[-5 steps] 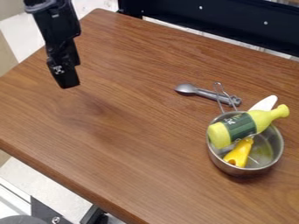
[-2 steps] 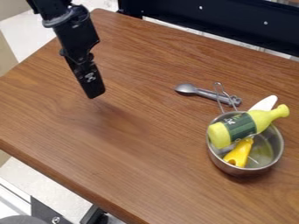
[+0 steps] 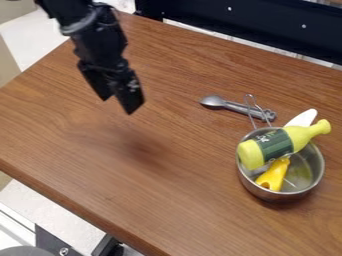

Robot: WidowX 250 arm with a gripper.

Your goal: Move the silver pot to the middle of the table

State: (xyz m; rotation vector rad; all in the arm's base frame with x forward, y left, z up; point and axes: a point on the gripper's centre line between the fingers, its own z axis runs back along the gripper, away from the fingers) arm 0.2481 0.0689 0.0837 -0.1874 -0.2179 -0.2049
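My gripper (image 3: 117,104) hangs above the left half of the wooden table (image 3: 167,200), its two fingers parted with nothing between them. The silver pot (image 3: 306,187) stands upright near the table's right side, well to the right of the gripper and lower in view. Its wire handle points up and away. A yellow-green bottle (image 3: 274,147) with a dark label lies across the pot's rim. Inside the pot is a yellow object (image 3: 274,175), partly under the bottle, and a white piece (image 3: 302,118) sticks out at the back.
A grey spoon-like utensil (image 3: 230,105) lies behind the pot, its right end by the pot's wire handle. A dark metal rail (image 3: 254,27) runs behind the table's far edge. The table's near left edge slopes down toward the bottom of the view.
The gripper has moved right across the table and turned, and its two fingers now show apart. The pot, its contents and the utensil have stayed where they were.
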